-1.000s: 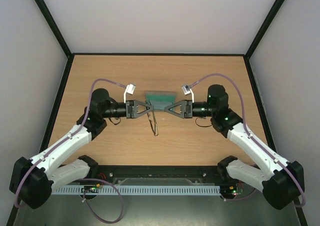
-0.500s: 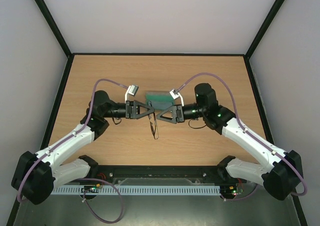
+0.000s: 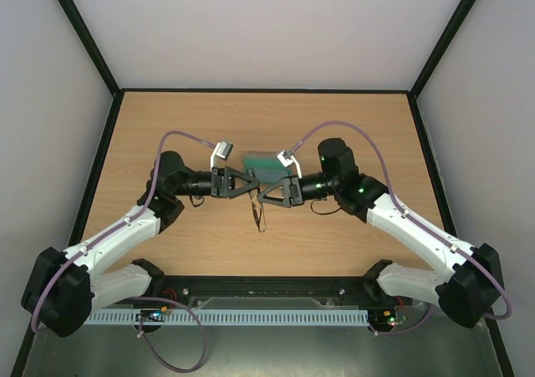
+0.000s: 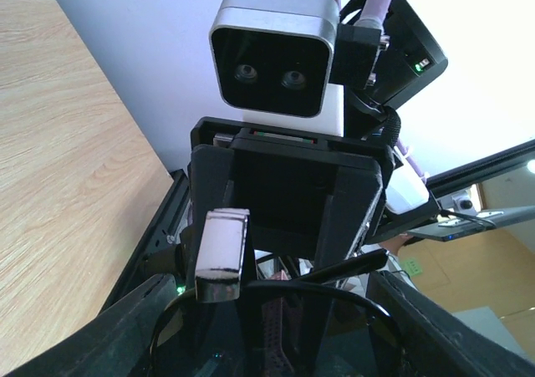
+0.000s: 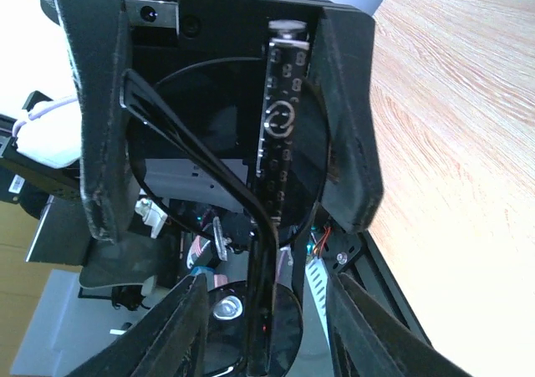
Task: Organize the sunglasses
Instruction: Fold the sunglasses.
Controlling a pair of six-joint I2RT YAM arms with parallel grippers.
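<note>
The sunglasses hang above the tabletop, gripped by the left hand. The right hand brackets one lens narrowly; whether it grips, I cannot tell.

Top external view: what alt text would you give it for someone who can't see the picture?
Two robot arms reach inward over a wooden table. The left gripper holds small dark wire sunglasses, and the right gripper meets it tip to tip, with a thin temple hanging down. A green-lined case sits just behind them.
</note>
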